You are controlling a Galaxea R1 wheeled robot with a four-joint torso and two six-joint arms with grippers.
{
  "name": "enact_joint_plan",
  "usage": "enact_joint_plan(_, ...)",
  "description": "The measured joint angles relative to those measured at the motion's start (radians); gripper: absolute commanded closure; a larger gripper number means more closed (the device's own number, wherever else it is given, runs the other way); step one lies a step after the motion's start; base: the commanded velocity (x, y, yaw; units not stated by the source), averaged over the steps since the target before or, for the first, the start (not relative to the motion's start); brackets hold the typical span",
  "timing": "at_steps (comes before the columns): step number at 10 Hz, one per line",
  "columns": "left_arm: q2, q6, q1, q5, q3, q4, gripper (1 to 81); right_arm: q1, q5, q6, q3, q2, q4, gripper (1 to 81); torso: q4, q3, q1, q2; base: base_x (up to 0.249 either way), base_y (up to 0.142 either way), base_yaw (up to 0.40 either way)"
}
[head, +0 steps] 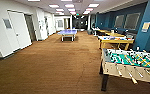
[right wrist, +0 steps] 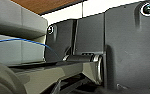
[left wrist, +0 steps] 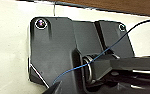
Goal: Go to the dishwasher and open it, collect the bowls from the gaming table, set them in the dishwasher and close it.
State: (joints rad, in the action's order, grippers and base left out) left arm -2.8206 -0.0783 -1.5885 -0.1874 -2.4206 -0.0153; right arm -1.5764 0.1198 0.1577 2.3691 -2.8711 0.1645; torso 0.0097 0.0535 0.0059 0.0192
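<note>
Nearest is the foosball table (head: 131, 61), ahead and to the right of the grippers; beyond it, well apart from them, stands the gaming table (head: 114, 39) with small coloured spots on top, too blurred to call bowls. Such plastic bowls should be light, stiff and a little slippery, so I judge a pinch over the rim is the best hold. Whether the grippers are released or clenched, I cannot tell.

Both wrists carry a wide dark plate (left wrist: 53, 50) with ringed round fittings (left wrist: 41, 23) at its corners, a metal-collared jointed bar (right wrist: 86, 66), and a thin blue cable (left wrist: 96, 56).
</note>
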Motion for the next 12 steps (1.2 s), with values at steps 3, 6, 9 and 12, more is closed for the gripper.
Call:
enact_joint_plan(3, 0.0, 0.001, -0.019, 0.007, 0.0, 0.0, 1.0, -0.026, -0.007, 0.0, 0.009, 0.0, 0.001, 1.0, 0.0, -0.001, -0.003, 0.002, 0.118, 0.0, 0.0)
enact_joint_plan(6, 0.0, 0.003, 0.002, -0.008, 0.0, 0.0, 1.0, 0.0, 0.005, 0.0, 0.009, 0.0, 0.001, 1.0, 0.0, -0.001, -0.003, 0.002, 0.168, 0.0, 0.0)
enact_joint_plan(9, -0.001, 0.003, -0.005, -0.001, 0.0, 0.0, 1.0, -0.008, 0.0, 0.0, 0.009, 0.0, 0.002, 1.0, 0.0, -0.001, -0.003, 0.002, 0.187, 0.0, 0.0)
enact_joint_plan(12, -0.008, 0.003, -0.005, -0.003, 0.0, 0.0, 1.0, -0.008, 0.0, 0.0, 0.01, 0.0, 0.002, 1.0, 0.0, -0.001, -0.003, 0.002, 0.208, 0.0, 0.0)
